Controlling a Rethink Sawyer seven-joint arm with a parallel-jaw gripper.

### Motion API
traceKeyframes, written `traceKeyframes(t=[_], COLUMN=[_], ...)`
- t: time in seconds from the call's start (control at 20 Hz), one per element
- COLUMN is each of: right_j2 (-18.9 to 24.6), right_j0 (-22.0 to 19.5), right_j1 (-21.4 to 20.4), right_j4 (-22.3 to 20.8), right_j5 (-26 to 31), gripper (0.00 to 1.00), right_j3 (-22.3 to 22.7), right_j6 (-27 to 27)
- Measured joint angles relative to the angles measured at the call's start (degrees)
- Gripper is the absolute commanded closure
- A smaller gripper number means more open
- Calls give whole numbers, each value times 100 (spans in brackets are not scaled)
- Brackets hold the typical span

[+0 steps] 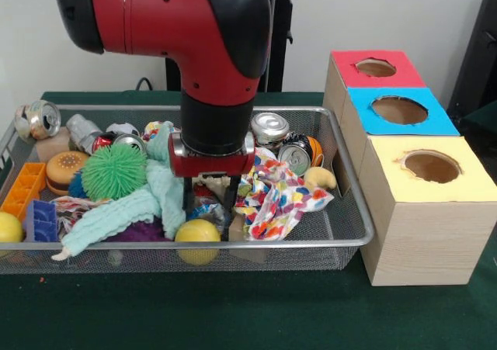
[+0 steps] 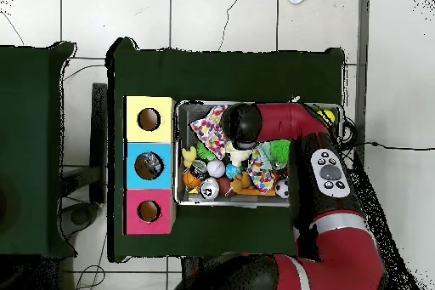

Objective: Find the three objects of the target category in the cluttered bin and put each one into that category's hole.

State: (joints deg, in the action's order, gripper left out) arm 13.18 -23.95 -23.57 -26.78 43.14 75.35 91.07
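Observation:
The wire mesh bin point(image 1: 233, 244) stands on the green table, full of clutter; it also shows in the overhead view point(image 2: 177, 155). My gripper point(image 1: 211, 202) is down inside the middle of the bin, among the objects. A crinkly clear piece with some blue point(image 1: 206, 212) lies right under it and may be a water bottle. Another clear bottle seems to lie at the back left of the bin. The blue-surround hole point(image 1: 398, 110) is the middle of three boxes right of the bin. In the overhead view something pale glints inside this hole point(image 2: 149, 164). The arm point(image 2: 255, 125) hides the gripper from above.
Metal cans point(image 1: 269, 126) point(image 1: 43, 119), a green spiky ball point(image 1: 114, 171), a teal cloth point(image 1: 151, 199), a multicoloured cloth point(image 1: 276, 199) and a yellow ball point(image 1: 197, 232) crowd the bin. The red-surround hole point(image 1: 376, 67) and the yellow-surround hole point(image 1: 432, 166) flank the blue one.

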Motion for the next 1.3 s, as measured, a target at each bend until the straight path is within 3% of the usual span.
traceKeyframes(t=[0.25,0.7,0.75,1.3], right_j2=[-3,-73,-107,-253], right_j0=[36,90,126,330], right_j1=[247,275,276,279], right_j4=[-40,-40,-39,-39], right_j5=[-56,28,27,86], gripper=[0,0,100,100], right_j3=[-177,-287,-295,-371], right_j6=[0,0,0,0])
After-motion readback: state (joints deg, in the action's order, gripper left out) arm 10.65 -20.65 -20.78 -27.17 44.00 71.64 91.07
